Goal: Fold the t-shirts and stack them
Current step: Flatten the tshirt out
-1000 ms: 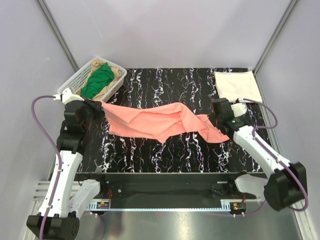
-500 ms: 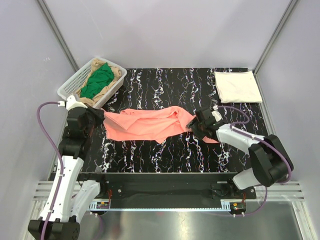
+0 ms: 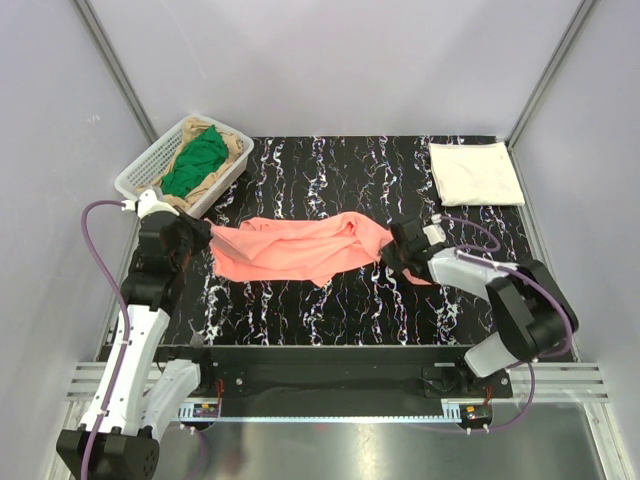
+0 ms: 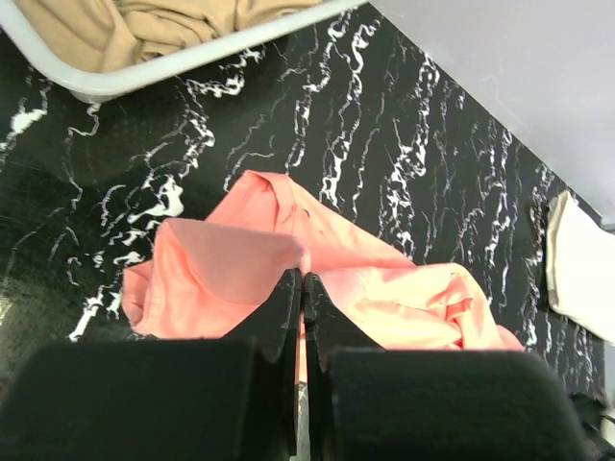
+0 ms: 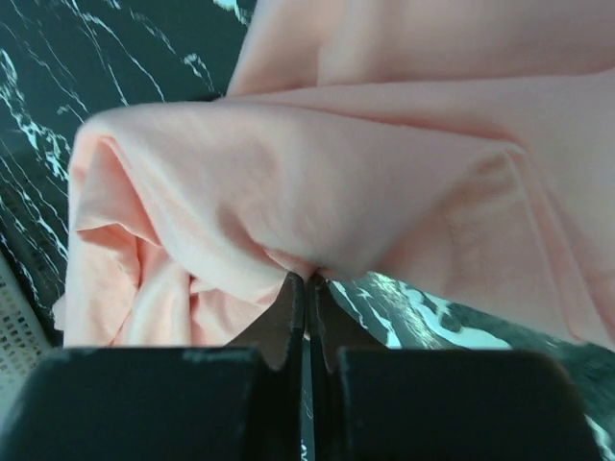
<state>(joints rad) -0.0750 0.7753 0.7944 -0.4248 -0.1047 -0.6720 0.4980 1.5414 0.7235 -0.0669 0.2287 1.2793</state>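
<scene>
While left pincer (image 4: 302,279) and right pincer (image 5: 307,279) each pinch shut on the salmon-pink t-shirt (image 3: 290,248), it lies bunched mid-way across the table (image 3: 340,170). Best pull ends apart evenly, flattening before folding.

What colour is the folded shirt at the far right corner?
The folded shirt is cream-white; top external view shows it best.

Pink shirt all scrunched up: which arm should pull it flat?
Probably right. The right pincer pinches the bunched end of the pink shirt, with table room beyond to pull across; the left pincer holds the other end close to the basket.
</scene>
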